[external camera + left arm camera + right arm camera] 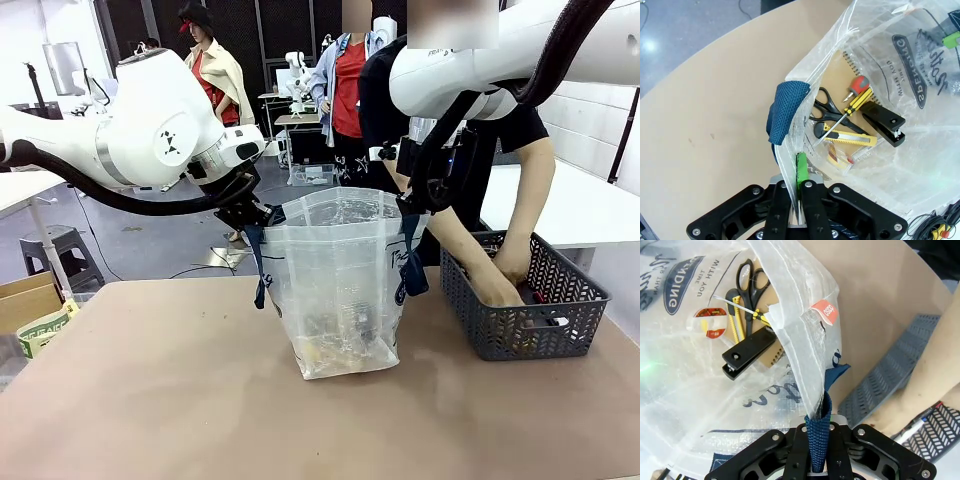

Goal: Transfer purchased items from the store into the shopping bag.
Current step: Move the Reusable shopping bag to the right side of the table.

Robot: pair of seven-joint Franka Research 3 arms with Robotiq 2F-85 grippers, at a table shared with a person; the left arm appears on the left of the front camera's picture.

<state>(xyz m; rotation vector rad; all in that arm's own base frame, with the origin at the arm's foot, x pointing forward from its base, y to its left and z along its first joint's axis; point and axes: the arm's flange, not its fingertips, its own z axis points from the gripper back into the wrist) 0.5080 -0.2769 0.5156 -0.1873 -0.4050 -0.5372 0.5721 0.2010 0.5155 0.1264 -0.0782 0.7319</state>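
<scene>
Several purchased items [846, 139] lay at the bottom of the shopping bag [340, 290], standing mid-counter [150, 400]. I saw my left gripper [799, 172] clamped on its rim and my right gripper [816, 432] on its navy strap [818, 412], the store basket [520, 335] beside it, a person's hands [497, 290] inside.

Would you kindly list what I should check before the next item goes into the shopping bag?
1. The left pincer is shut on the shopping bag rim: ok.
2. The right pincer is shut on the navy handle: ok.
3. Bag mouth held open: ok.
4. Bag base resting on the table: ok.
5. The person's hands are in the basket, clear of the bag: ok.
6. Item gripped by those hands: cannot tell.
</scene>
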